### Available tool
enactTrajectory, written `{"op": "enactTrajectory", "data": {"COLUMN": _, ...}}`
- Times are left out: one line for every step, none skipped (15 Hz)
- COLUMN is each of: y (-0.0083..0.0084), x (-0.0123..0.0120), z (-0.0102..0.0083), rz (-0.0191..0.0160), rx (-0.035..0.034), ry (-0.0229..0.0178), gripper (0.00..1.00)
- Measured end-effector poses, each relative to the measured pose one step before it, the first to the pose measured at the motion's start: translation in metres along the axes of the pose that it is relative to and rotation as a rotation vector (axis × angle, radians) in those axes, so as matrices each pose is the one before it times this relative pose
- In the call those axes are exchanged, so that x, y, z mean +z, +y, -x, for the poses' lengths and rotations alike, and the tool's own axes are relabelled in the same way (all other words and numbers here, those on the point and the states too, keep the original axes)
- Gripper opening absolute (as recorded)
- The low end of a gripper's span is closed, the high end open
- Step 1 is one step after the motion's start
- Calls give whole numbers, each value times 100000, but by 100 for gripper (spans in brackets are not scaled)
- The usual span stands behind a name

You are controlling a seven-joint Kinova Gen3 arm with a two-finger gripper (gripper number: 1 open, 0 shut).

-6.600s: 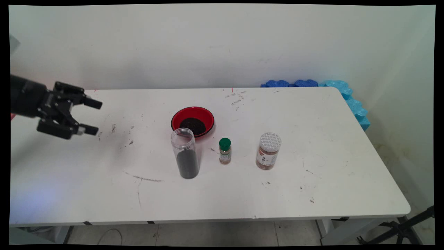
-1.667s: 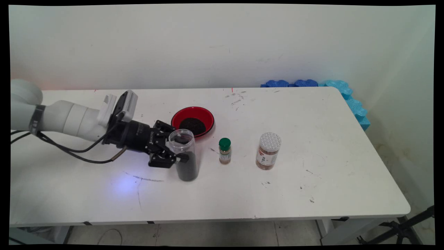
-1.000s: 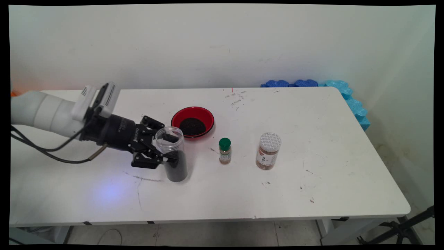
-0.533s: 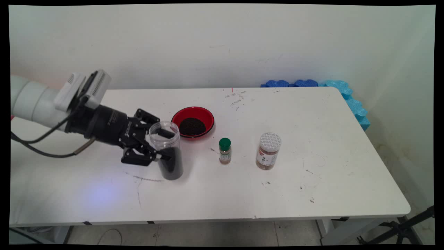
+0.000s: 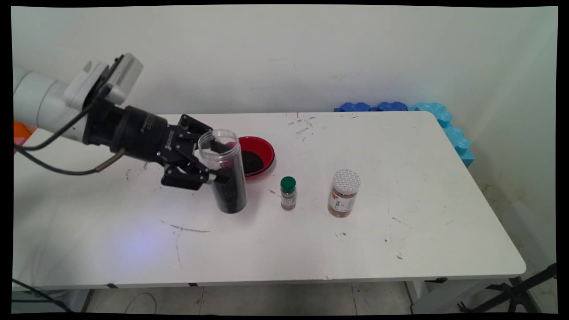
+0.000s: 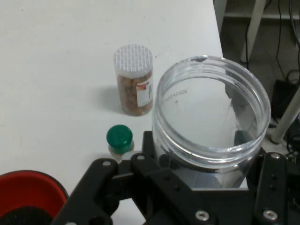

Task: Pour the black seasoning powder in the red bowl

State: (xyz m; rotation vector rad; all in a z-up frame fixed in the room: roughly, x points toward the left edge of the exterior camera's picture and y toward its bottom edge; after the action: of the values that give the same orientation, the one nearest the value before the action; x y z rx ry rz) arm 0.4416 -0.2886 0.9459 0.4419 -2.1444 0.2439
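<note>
My gripper (image 5: 221, 163) is shut on a tall clear jar (image 5: 223, 171) whose lower half holds dark grains and whose mouth has no lid. The jar leans a little, its mouth towards the arm, just left of the red bowl (image 5: 262, 149) with dark grains in it. Its base seems slightly off the table. In the hand view the jar's open rim (image 6: 211, 117) fills the space between the gripper's (image 6: 201, 159) black fingers. Beyond it stand a small green-capped bottle (image 6: 119, 138) and a white-lidded spice jar (image 6: 134, 79). The red bowl (image 6: 23, 197) shows at the lower left corner.
On the white table (image 5: 400, 231) the green-capped bottle (image 5: 288, 193) and the white-lidded spice jar (image 5: 344, 193) stand to the right of the held jar. Blue foam pieces (image 5: 426, 113) lie at the far right corner. Black cables hang from the arm at the left.
The gripper came in from the left and shut on the clear jar. It drew the jar left, then raised it up and back towards the red bowl, tilting it slightly.
</note>
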Motion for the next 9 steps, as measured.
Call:
{"op": "enactTrajectory", "data": {"y": -269, "x": 15, "z": -268, "rz": -343, "rx": -1743, "ry": 433, "gripper": 0}}
{"op": "enactTrajectory", "data": {"y": -359, "x": 27, "z": -216, "rz": -630, "rx": -1897, "ry": 485, "gripper": 0}}
{"op": "enactTrajectory", "data": {"y": -330, "x": 33, "z": -152, "rz": -595, "rx": -1702, "ry": 408, "gripper": 0}}
{"op": "enactTrajectory", "data": {"y": -457, "x": 76, "z": -157, "rz": -673, "rx": -2499, "ry": 544, "gripper": 0}}
{"op": "enactTrajectory", "data": {"y": -414, "x": 85, "z": -147, "rz": -446, "rx": -2792, "ry": 529, "gripper": 0}}
{"op": "enactTrajectory", "data": {"y": -343, "x": 113, "z": -112, "rz": -4, "rx": -3415, "ry": 441, "gripper": 0}}
{"op": "enactTrajectory", "data": {"y": -372, "x": 168, "z": -105, "rz": 291, "rx": -4890, "ry": 425, "gripper": 0}}
{"op": "enactTrajectory", "data": {"y": -316, "x": 176, "z": -97, "rz": 211, "rx": -4130, "ry": 262, "gripper": 0}}
{"op": "enactTrajectory", "data": {"y": -347, "x": 217, "z": -120, "rz": 186, "rx": -4372, "ry": 253, "gripper": 0}}
